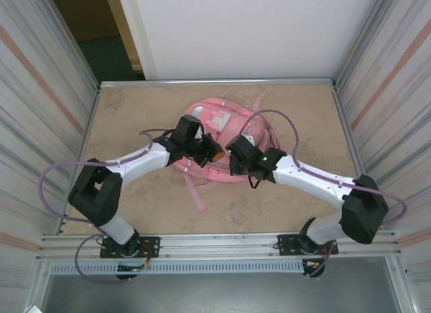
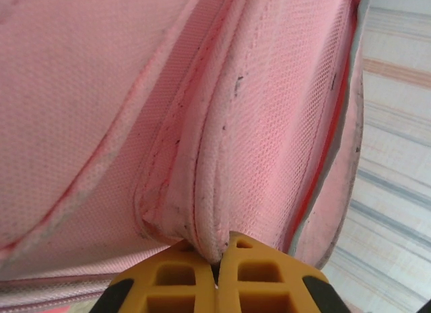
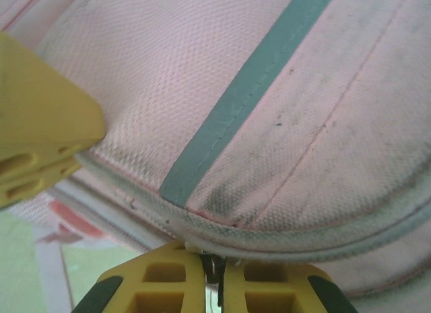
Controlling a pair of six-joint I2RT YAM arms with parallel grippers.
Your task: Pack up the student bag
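The student bag (image 1: 210, 116), pink with a white-and-pink patch, lies in the middle of the table with both grippers meeting at its near side. My left gripper (image 1: 213, 150) (image 2: 217, 258) is shut on a piped fold of the bag's pink mesh fabric (image 2: 209, 212). My right gripper (image 1: 233, 159) (image 3: 214, 264) is shut on a small dark piece, apparently a zipper pull, at the bag's zipped rim (image 3: 269, 232). A teal strip (image 3: 249, 84) crosses the panel above. A yellow finger of the left gripper (image 3: 40, 131) sits close at the left.
A loose pink strap (image 1: 195, 192) trails from the bag toward the near edge. Corrugated metal walls (image 1: 47, 91) close in both sides, with a white panel behind. Purple cables (image 1: 57, 168) loop off both arms. Bare tabletop (image 1: 128, 118) lies left and right of the bag.
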